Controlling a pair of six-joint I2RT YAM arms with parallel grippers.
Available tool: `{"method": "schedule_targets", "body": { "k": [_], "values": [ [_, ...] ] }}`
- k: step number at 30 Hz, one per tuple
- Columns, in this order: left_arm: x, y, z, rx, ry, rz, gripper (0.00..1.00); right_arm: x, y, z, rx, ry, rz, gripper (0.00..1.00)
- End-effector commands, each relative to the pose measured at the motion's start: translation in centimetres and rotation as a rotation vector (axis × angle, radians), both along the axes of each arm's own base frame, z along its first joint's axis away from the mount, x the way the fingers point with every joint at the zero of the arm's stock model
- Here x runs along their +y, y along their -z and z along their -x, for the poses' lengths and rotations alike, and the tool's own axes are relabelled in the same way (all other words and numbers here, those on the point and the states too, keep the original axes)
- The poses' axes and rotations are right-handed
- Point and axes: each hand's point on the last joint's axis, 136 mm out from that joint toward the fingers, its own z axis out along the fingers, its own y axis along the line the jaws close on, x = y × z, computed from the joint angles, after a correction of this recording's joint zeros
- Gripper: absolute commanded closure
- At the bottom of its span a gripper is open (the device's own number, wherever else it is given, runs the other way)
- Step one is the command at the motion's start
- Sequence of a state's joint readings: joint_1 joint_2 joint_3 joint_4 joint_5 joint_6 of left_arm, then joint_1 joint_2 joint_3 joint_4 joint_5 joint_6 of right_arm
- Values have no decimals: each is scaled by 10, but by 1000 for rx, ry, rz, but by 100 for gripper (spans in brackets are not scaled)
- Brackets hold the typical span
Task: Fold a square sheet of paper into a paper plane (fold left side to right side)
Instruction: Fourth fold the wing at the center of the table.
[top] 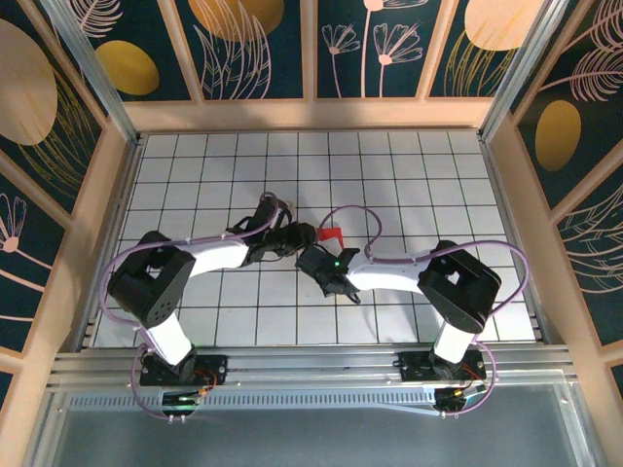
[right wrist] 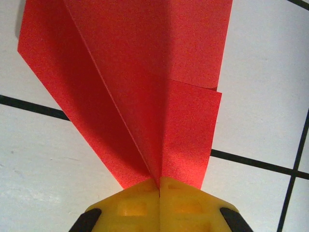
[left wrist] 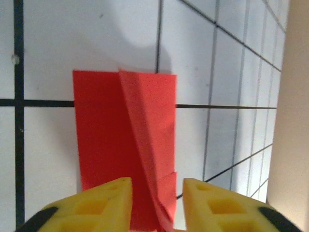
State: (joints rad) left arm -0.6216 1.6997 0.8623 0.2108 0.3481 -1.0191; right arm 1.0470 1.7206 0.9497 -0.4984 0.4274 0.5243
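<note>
The red paper (left wrist: 120,145) is folded into a creased, tapering shape and lies mid-way across the white gridded surface (top: 389,165). The right pincer (right wrist: 159,186) is clenched on its narrow end. The left pincer (left wrist: 157,189) is released, with a finger on either side of the paper.

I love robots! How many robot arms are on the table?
2. The left white-and-black robot arm bends in from the near left, the right white-and-black robot arm from the near right; they meet at the folded red paper sheet mid-table. None seem hidden.
</note>
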Motion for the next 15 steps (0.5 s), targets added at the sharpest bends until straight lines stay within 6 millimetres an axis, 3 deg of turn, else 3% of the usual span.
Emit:
{"method": "schedule_targets", "body": {
  "k": [1, 7, 15],
  "values": [
    [27, -19, -4, -46, -46, -25, 60, -2, -7, -3, -8, -36, 47, 100],
    [63, -25, 4, -68, -78, -69, 53, 16, -12, 4, 111, -128, -144, 100],
    [58, -3, 27, -16, 10, -48, 58, 19, -30, 12, 267, -213, -477, 100]
  ]
}}
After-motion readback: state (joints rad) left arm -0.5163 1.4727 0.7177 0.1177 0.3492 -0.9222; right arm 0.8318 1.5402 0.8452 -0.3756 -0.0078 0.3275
